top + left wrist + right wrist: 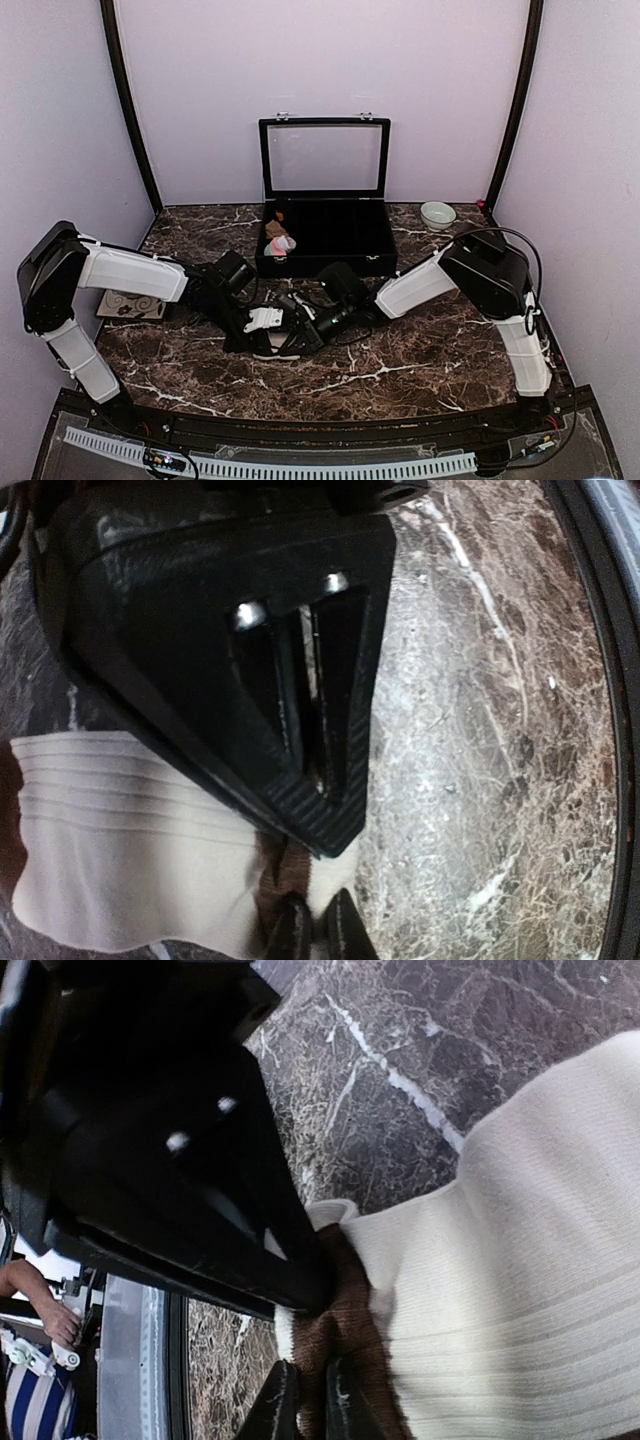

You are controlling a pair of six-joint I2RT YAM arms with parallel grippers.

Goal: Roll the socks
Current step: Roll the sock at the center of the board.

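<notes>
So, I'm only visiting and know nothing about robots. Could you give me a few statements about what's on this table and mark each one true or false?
1. The lid of the black box stands open. True.
2. The pink sock lies on the table between the arms. False: the pink sock sits inside the box, at its left end.
3. The left gripper and the right gripper are both at the cream sock. True.
4. The small bowl stands left of the box. False: the bowl stands on the table to the box's right.
5. The left gripper is wide open. False: its jaws are shut on the cream sock.
</notes>
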